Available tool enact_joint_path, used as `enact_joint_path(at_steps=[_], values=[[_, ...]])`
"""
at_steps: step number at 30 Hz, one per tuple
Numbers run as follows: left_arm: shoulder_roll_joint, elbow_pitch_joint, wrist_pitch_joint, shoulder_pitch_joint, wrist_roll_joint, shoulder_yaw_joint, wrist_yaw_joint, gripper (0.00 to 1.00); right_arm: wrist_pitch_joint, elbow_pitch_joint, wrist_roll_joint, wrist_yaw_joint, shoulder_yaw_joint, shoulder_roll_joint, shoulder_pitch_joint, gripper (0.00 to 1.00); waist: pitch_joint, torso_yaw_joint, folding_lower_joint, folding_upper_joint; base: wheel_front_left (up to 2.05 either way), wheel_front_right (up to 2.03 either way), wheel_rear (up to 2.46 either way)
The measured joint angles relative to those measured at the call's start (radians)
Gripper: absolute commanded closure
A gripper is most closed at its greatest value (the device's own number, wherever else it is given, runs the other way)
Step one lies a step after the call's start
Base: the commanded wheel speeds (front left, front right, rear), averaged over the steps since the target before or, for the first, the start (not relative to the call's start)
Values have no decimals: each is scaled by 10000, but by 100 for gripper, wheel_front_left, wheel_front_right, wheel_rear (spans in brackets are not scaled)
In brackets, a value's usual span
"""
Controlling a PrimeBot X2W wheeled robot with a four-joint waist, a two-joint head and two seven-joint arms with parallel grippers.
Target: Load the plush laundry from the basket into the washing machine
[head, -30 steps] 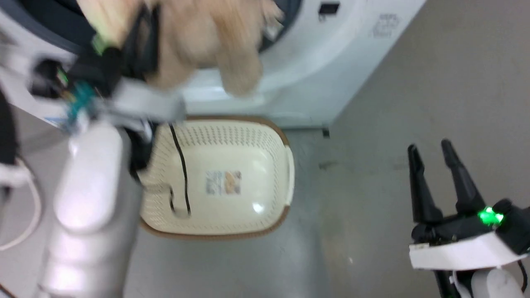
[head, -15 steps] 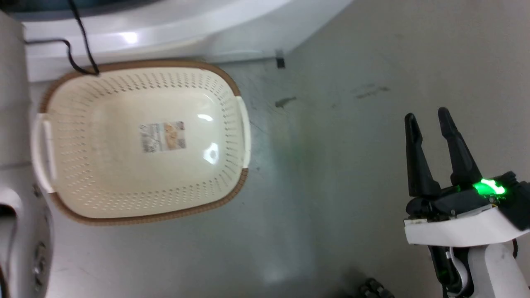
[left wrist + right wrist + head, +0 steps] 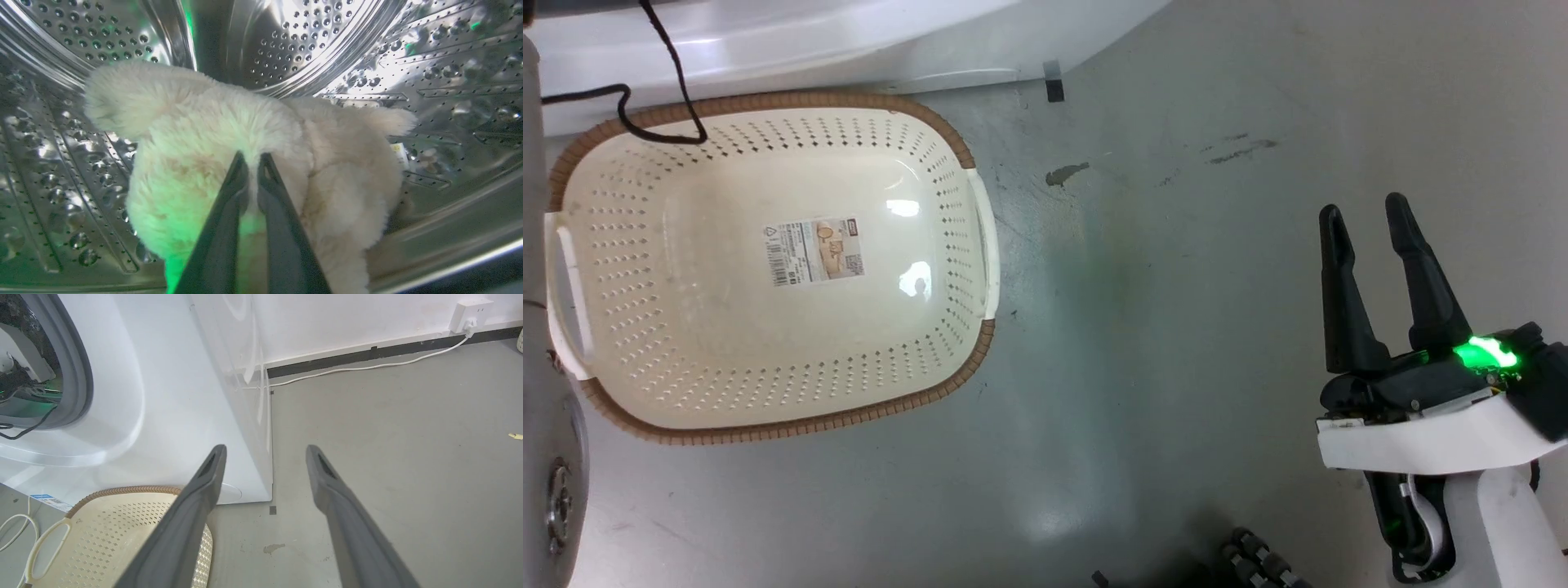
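Plush toy [image 3: 229, 134] inside washing machine drum [image 3: 327, 41], left pincer [image 3: 253, 159] clamped on its fur. Basket [image 3: 768, 425] on floor [image 3: 1176, 367] holds only its label [image 3: 814, 249]. Right pincer [image 3: 1364, 208] apart, idle. Remaining, likely: release toy, withdraw arm

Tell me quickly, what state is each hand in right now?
Left hand: closed on the plush toy inside the washer drum.
Right hand: open, holding nothing.
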Motion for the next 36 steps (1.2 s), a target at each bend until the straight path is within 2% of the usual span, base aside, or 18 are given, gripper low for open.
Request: enact_joint_path(at_steps=[9,15,27,36], values=[[-228,631,-1375,203,-299,-115,-42,0,0,25,-174,0,-205,-52,42,0,-774,337,0,-1,0,0,0],[-619,339,-1910,1949,-512,-284,-184,0,-2,105,-533,0,-439,-125,430,0,-1917,638,-2,0,0,0,0],[-1741,-4073,-1935,8621,-1149,-295,-219,0,0,194,-1496,0,-756,-222,2197,0,-5170,1591,-6,0,0,0,0],[-2313,-6656,-1937,12343,-1501,15,-196,0,0,209,-1912,0,-995,-148,3230,0,-7126,2690,-5,0,0,0,0]])
